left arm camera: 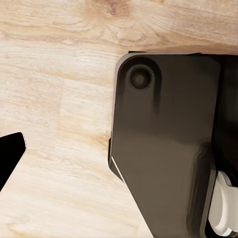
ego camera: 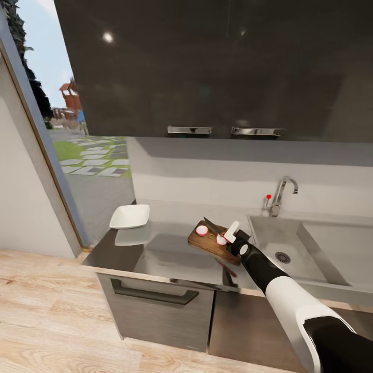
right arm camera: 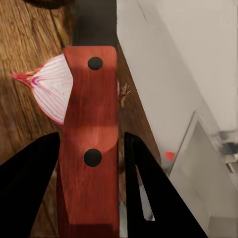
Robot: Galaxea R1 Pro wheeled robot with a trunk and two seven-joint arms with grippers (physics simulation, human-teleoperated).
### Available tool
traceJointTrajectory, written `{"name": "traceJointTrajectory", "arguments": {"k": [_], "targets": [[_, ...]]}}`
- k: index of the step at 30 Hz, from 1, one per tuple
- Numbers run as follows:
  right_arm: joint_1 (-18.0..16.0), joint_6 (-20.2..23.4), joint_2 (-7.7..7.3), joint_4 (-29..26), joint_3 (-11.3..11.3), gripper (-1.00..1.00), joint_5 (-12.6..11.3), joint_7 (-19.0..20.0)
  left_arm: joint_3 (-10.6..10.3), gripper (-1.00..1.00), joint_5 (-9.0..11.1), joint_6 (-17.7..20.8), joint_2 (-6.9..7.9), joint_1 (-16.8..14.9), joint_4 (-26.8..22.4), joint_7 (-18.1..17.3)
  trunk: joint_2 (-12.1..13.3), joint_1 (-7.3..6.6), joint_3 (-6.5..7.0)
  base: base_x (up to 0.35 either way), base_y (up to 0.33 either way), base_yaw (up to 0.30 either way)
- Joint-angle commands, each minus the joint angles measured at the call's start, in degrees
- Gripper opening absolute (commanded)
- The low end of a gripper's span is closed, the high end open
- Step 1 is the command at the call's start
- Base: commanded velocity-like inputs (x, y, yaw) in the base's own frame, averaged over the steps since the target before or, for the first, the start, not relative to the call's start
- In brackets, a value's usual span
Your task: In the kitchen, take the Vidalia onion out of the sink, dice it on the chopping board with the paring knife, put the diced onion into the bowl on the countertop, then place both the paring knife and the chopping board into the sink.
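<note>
The dark brown chopping board (ego camera: pixel 209 242) lies on the grey countertop (ego camera: pixel 155 256), just left of the sink (ego camera: pixel 311 254). Two cut onion pieces with pinkish-white faces rest on it, one (ego camera: pixel 202 231) toward the bowl and one (ego camera: pixel 221 240) by my hand. My right gripper (ego camera: pixel 229 236) hovers over the board's sink-side end, shut on the paring knife. In the right wrist view the red handle (right arm camera: pixel 91 144) sits between the black fingers (right arm camera: pixel 29 188). The dark blade (ego camera: pixel 211 226) points across the board beside an onion half (right arm camera: pixel 49 94). The white bowl (ego camera: pixel 130 216) stands at the countertop's left end.
The chrome tap (ego camera: pixel 280 197) with a red dot stands behind the sink. Dark wall cupboards (ego camera: pixel 207 67) hang above. A window (ego camera: pixel 77 155) meets the countertop's left end. The left wrist view looks down at wooden floor (left arm camera: pixel 54 74) and the robot's dark base (left arm camera: pixel 163 144).
</note>
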Motion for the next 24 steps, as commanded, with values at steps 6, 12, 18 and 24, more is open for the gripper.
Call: {"name": "traceJointTrajectory", "arguments": {"k": [6, 12, 18, 24], "targets": [[-0.04, 0.43, 0.04, -0.03, 0.1, -1.0, 0.58, 0.33, -0.25, 1.0, 0.34, -0.12, 0.03, -0.01, -0.06, 0.32, -0.13, 0.04, -0.12, 0.0, 0.118, 0.0], [-0.04, 0.66, 0.05, 0.11, 0.15, -1.0, 0.58, 0.31, -0.3, 1.0, 0.35, -0.12, 0.01, 0.01, -0.03, 0.32, -0.13, 0.04, -0.29, 0.0, 0.007, 0.0], [-0.04, 0.86, 0.13, 0.24, 0.19, -1.0, 0.67, 0.28, -0.4, 1.0, 0.37, -0.12, 0.01, 0.01, 0.02, 0.32, -0.13, 0.04, -0.8, 0.0, 0.0, 0.0], [-0.04, 0.87, 0.13, 0.31, 0.19, -1.0, 0.67, 0.28, -0.41, 1.0, 0.36, -0.12, 0.01, 0.01, 0.02, 0.32, -0.13, 0.04, -1.36, 0.0, 0.0, 0.0]]}}
